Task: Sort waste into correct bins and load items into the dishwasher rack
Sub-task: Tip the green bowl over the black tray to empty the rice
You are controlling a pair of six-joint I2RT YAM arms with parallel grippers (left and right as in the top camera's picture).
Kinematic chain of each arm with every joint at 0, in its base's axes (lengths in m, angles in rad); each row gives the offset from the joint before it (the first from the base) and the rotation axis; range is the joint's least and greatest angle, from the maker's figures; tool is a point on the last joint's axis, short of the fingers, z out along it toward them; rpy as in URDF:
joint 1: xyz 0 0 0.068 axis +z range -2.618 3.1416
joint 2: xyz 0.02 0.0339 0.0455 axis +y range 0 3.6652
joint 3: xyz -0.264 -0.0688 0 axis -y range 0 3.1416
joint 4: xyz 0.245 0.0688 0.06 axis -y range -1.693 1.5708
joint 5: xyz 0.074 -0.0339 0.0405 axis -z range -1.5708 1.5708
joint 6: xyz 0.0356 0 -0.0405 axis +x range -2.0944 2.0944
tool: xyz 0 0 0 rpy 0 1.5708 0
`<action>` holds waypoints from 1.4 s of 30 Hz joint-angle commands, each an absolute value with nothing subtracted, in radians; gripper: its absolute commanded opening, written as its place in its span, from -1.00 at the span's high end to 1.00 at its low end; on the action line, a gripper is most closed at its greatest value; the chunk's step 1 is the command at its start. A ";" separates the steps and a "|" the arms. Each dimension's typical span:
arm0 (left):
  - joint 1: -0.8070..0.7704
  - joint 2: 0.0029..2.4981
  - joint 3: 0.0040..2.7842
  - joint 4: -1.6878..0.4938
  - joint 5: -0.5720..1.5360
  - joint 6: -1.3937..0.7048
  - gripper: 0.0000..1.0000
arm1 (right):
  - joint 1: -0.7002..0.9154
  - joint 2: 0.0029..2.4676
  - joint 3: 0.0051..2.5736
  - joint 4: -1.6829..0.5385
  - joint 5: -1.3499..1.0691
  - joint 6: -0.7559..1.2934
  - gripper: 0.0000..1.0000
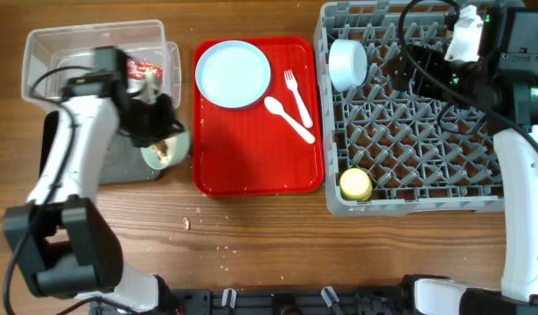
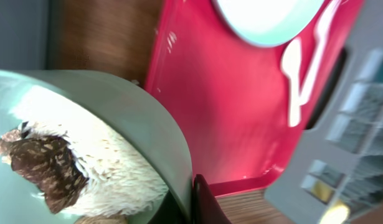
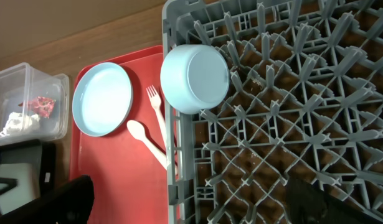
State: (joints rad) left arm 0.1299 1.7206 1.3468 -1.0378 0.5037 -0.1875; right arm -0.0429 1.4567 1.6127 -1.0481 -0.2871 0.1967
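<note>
My left gripper (image 1: 157, 122) is shut on the rim of the pale green bowl (image 1: 166, 154), which is lifted over the right edge of the black tray (image 1: 118, 164). In the left wrist view the fingers (image 2: 202, 202) pinch the bowl's wall (image 2: 122, 106), and rice-like food scraps (image 2: 85, 168) with brown bits lie inside. The clear tub (image 1: 50, 48) holds the red wrapper (image 1: 146, 68) and a white tissue (image 3: 15, 124). The grey rack (image 1: 426, 131) carries the light blue bowl (image 1: 347, 63) and the yellow cup (image 1: 355, 183). My right gripper (image 3: 197, 205) hangs open over the rack's middle.
The red serving tray (image 1: 251, 149) lies between the bins and the rack, with the light blue plate (image 1: 234, 73), white fork (image 1: 296, 92) and white spoon (image 1: 286, 115) on it. A few crumbs (image 1: 187, 223) dot the wooden table in front.
</note>
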 commanded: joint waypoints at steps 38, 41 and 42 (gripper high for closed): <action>0.702 1.985 1.354 -1.120 1.577 0.092 0.92 | -0.043 1.469 1.615 -1.051 -0.276 0.183 -1.00; 0.702 1.985 1.354 -1.128 1.577 0.092 0.92 | -0.043 1.469 1.615 -1.050 -0.275 0.183 -0.99; 0.701 1.985 1.354 -1.143 1.577 0.093 0.92 | -0.043 1.469 1.615 -1.051 -0.276 0.183 -1.00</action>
State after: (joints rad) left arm 0.6952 1.9797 1.3468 -1.1206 1.5433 0.0986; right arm -0.0429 1.4567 1.6127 -1.0512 -0.2867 0.1967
